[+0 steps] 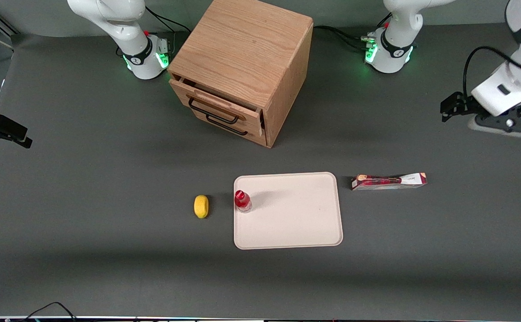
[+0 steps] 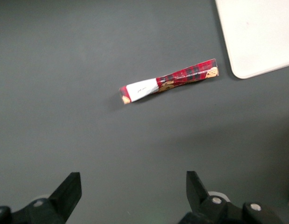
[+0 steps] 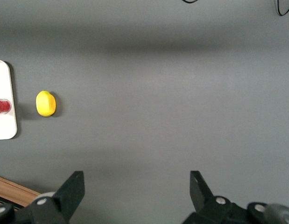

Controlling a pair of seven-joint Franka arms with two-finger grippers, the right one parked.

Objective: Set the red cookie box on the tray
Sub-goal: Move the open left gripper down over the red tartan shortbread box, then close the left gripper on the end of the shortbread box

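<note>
My claw hangs spread above the grey surface near the working arm's end; red cookie box lies just beside the tray.

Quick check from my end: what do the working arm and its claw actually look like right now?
The working arm has glossy white rounded shells with a dark band near one joint. A black cable loops down to the flat white-and-grey wrist block. Its base is white with a black ring and green lights. The claw, high above the table off the red cookie box, has two black wedge-shaped fingers, set wide apart.
</note>
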